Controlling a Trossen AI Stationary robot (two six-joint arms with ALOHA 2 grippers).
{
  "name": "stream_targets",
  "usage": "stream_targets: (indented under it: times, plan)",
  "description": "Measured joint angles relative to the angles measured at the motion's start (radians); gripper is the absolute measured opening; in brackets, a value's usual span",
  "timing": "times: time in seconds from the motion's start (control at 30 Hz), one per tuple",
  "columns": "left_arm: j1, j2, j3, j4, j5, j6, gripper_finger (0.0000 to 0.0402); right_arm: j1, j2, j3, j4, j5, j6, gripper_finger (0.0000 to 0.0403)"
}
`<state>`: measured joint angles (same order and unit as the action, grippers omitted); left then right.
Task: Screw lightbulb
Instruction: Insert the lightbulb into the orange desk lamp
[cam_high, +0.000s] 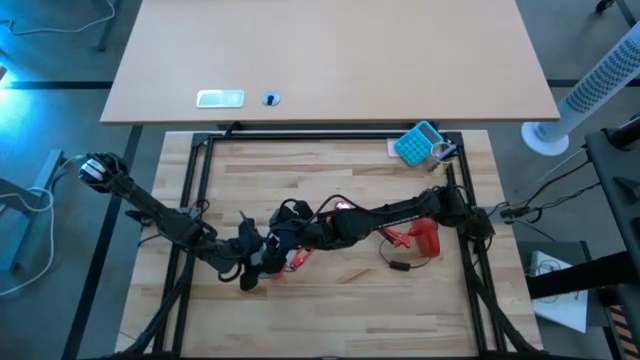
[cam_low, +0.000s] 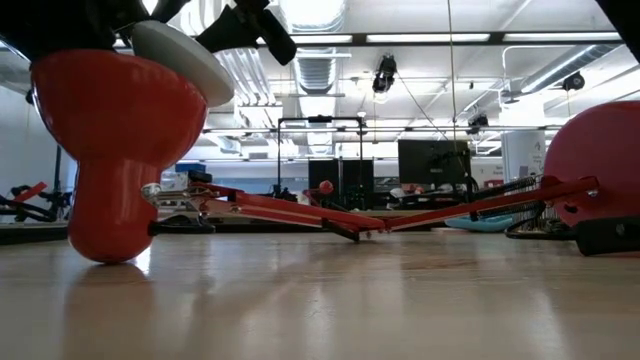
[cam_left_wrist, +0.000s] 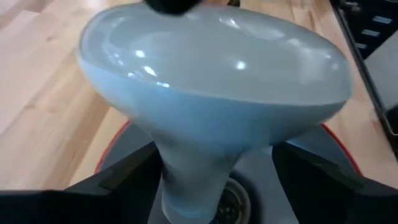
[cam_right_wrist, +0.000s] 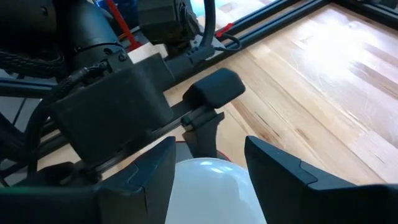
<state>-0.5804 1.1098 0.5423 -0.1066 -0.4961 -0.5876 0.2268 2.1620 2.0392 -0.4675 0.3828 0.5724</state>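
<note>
**Lightbulb tilted in the red lamp shade, both grippers around it**

The lightbulb (cam_left_wrist: 211, 93) is pale white with a broad, glossy dome that narrows to a slim neck. Its neck goes down into the lamp shade (cam_low: 110, 150), a red cone, toward the metal socket (cam_left_wrist: 227, 199) at the bottom. The shade is the only container in use, and the bulb is all it holds.

The left gripper (cam_left_wrist: 214, 171) sits at the shade, one dark finger on each side of the bulb's neck; whether they press it cannot be told. The right gripper (cam_right_wrist: 208, 165) reaches in from the other side, its two fingers spread on either side of the dome, which lies directly between them.

Only the left wrist view shows the socket. Only the low view shows the shade's red outside, resting tilted on the wooden table (cam_low: 350, 300), the bulb's dome poking out of its rim. The high view shows both arms meeting near the table's middle, with the lamp base (cam_high: 425, 238) off toward the right arm's side.
</note>
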Motion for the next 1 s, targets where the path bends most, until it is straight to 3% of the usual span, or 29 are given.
stream_targets:
  times: [0.5, 0.8, 1.0]
  plan:
    - [0.000, -0.012, 0.143, -0.259, 0.008, 0.029, 0.0311, 0.002, -0.053, -0.001, -0.042, 0.014, -0.011, 0.0187]
    - [0.003, 0.016, 0.086, -0.199, 0.001, 0.008, 0.0311, 0.046, -0.198, 0.000, -0.315, 0.096, 0.013, 0.0191]
    - [0.003, 0.022, 0.082, -0.176, -0.019, -0.001, 0.0311, 0.077, -0.203, -0.058, -0.555, 0.106, 0.190, 0.0191]
